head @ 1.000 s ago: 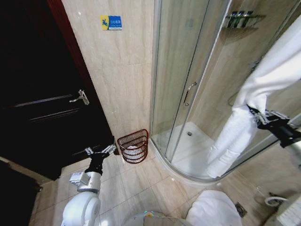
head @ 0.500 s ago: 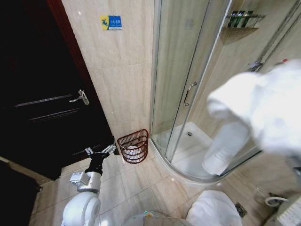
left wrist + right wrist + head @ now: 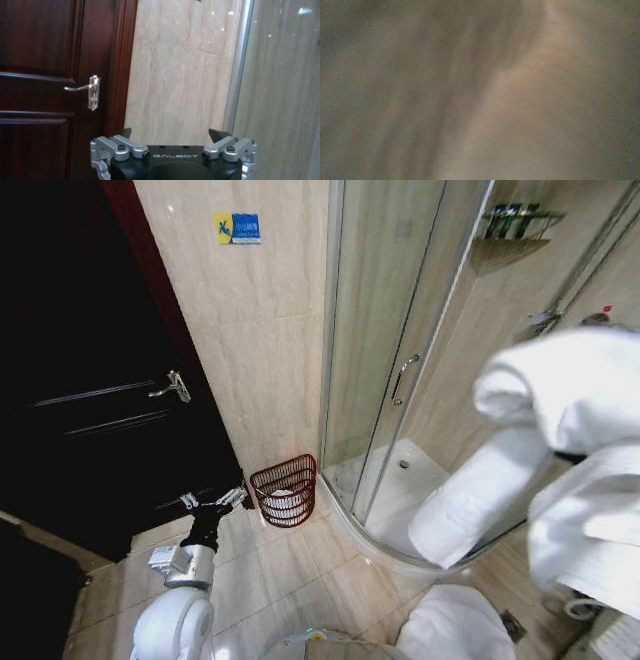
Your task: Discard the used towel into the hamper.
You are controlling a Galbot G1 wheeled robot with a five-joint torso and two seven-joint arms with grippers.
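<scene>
Left hand (image 3: 213, 502) hangs low, fingers spread wide, just beside the hamper (image 3: 284, 490); towel (image 3: 560, 450) is up on the right, well apart.

white towel (image 3: 560, 395), reddish-brown woven hamper (image 3: 284, 490), dark door (image 3: 90, 400)

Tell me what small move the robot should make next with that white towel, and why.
Probably swing the towel left and down toward the hamper. The towel hangs high on the robot's right, in front of the shower glass, while the hamper sits on the floor by the wall, well to its left. The left claw waits open beside the hamper.
</scene>
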